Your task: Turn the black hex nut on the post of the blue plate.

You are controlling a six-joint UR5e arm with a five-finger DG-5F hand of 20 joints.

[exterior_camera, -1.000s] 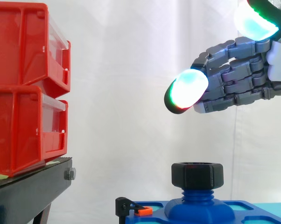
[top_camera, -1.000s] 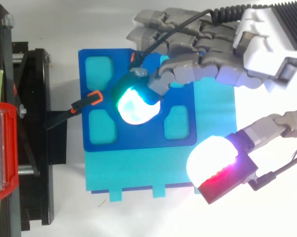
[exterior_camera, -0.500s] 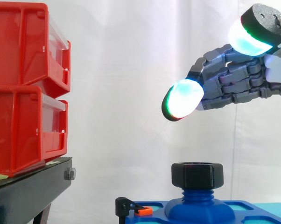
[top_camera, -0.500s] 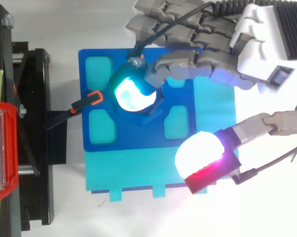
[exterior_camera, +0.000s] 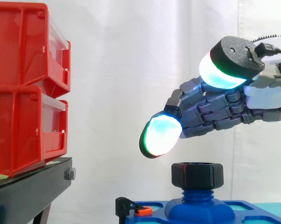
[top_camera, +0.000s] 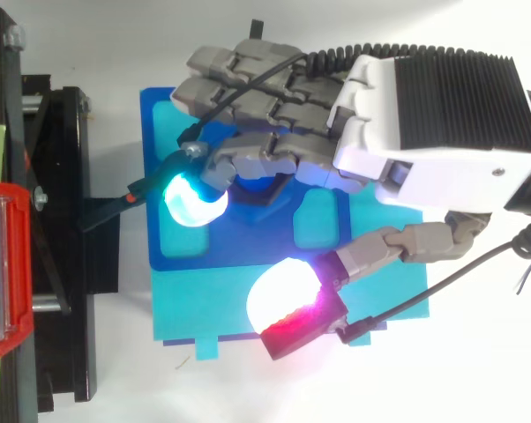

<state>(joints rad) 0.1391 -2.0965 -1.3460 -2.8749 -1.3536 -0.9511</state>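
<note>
The hand [exterior_camera: 215,109] hangs half-open and holding nothing, fingers loosely bent and thumb spread wide, just above the black nut [exterior_camera: 197,175] on the post [exterior_camera: 196,196] at the middle of the blue plate [top_camera: 221,240], so the whole turn looks left to do.

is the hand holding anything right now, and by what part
Nothing is held; the hand hangs open above the black hex nut, not touching it.

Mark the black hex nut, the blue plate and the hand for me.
black hex nut [exterior_camera: 197,175], side view, on its front face.
blue plate [top_camera: 239,233], top view, bare top surface.
hand [top_camera: 424,106], top view, back of the palm.
</note>
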